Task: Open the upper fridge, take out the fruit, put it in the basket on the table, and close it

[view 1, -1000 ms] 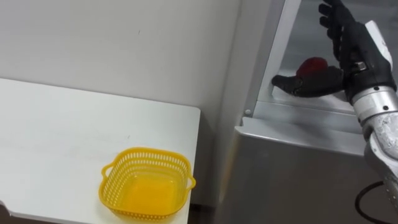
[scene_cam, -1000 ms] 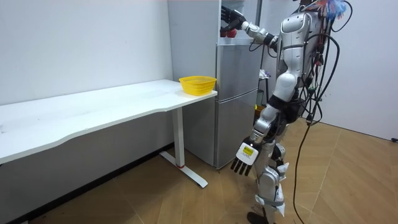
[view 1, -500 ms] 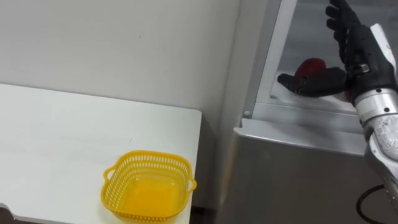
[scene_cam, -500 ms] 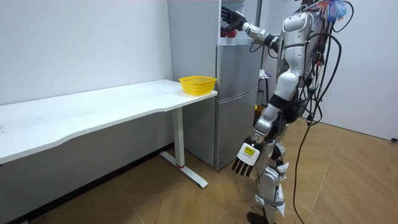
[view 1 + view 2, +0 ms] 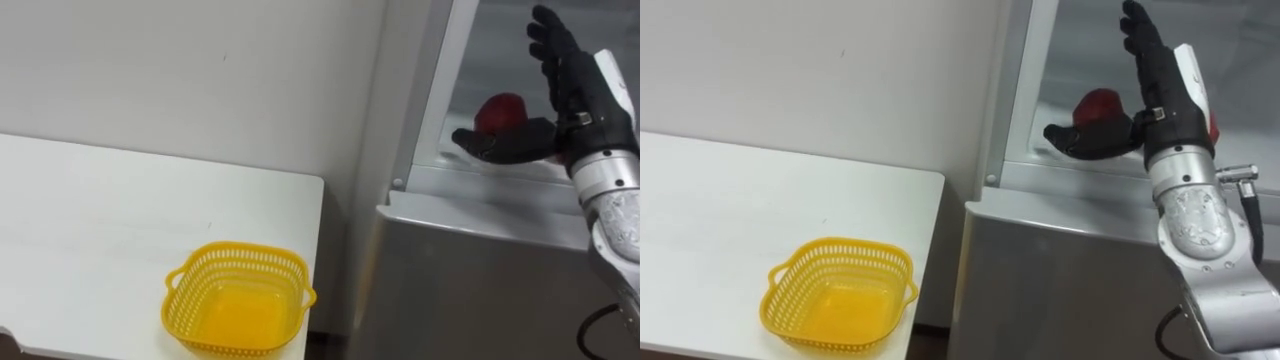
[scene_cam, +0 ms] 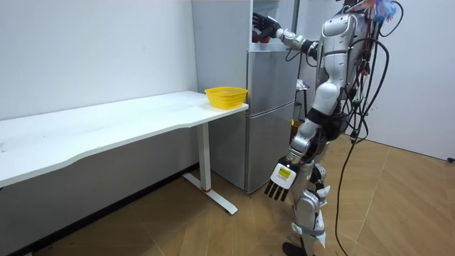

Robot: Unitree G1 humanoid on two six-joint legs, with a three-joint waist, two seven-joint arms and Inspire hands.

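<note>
Object (image 5: 500, 108), red, half behind right hand (image 5: 578, 95)

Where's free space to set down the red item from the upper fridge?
The yellow basket is empty; the white table is bare from it leftward to the wall. Crowded: fridge shelf, right hand open beside the red item; left hand hangs idle.

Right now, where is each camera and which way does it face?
Left eye view: on the head, looking down at basket, fridge and right hand by a red object.
Right eye view: beside it, same scene and hand.
Room view: off in the room, facing the whole robot, left hand hanging.
All share basket and fridge.
</note>
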